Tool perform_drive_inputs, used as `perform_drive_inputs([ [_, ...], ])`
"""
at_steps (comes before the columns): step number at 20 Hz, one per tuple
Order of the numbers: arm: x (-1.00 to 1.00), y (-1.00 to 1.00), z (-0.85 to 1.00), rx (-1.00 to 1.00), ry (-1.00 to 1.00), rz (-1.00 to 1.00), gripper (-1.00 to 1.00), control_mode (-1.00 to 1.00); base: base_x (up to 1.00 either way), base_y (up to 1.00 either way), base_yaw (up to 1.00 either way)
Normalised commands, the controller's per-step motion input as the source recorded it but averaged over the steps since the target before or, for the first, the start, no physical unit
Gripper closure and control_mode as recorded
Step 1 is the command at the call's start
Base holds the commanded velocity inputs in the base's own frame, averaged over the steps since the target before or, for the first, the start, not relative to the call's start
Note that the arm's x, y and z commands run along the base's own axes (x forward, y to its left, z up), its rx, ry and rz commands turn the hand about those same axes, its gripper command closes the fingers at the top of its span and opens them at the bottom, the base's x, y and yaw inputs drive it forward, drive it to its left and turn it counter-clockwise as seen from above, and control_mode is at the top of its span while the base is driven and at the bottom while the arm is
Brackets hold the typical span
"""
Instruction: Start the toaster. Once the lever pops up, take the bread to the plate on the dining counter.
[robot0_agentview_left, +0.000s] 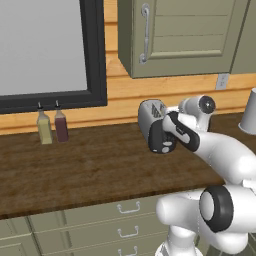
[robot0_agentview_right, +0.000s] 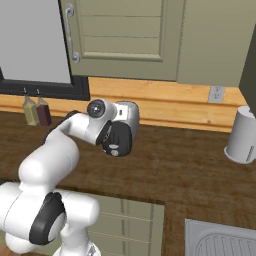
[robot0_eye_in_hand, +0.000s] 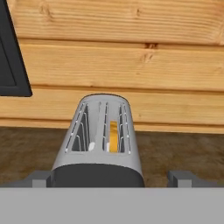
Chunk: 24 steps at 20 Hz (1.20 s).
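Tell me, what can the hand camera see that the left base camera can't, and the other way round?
The hand view looks down into the toaster, showing its slots and the bread standing in one of them, between the spread finger tips. The left base view shows two bottles by the window, the drawers and the arm reaching toward the toaster. Both share the toaster, the wooden wall and the dark worktop.

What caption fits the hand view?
Open tool facing the toaster, bread in its right slot.
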Motion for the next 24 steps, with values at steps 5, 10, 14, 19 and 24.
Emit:
perform_drive_inputs([
  [5,0.16,0.00,0.00,0.00,0.02,0.00,-1.00,-1.00,0.00,0.00,0.00],
  [10,0.26,0.00,0.00,0.00,0.03,0.00,-1.00,-1.00,0.00,0.00,0.00],
  [14,0.15,0.00,-0.05,0.00,0.04,0.00,-1.00,-1.00,0.00,0.00,0.00],
  [19,0.10,0.00,-0.07,0.00,0.05,0.00,-1.00,-1.00,0.00,0.00,0.00],
  [24,0.11,-0.02,-0.06,0.02,0.02,0.00,-1.00,-1.00,0.00,0.00,0.00],
])
